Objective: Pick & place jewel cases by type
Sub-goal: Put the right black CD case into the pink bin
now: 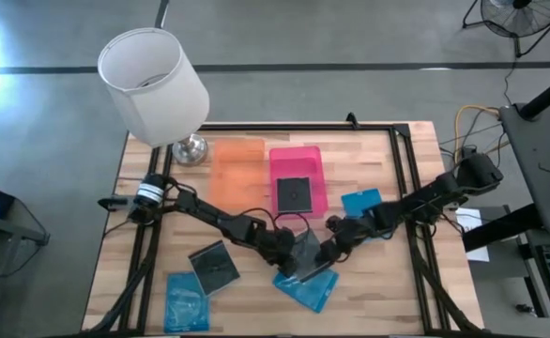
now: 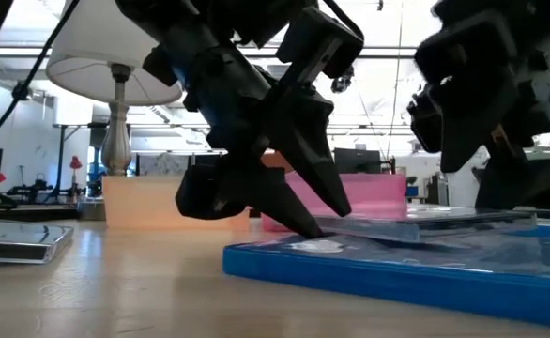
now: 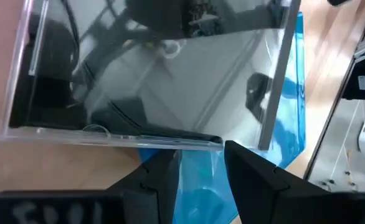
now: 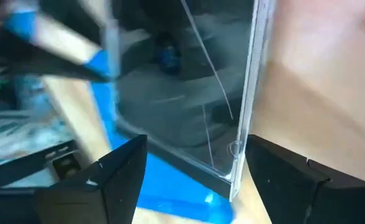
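Both your claws are at the dark case [image 1: 306, 252] stacked on a blue case [image 1: 307, 284] near the table's [image 1: 406, 188] front edge. Left gripper [image 3: 198, 171] and right gripper [image 4: 192, 180] are partly open.

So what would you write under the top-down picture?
Both grippers, left and right, meet over a dark jewel case lying on a blue one.
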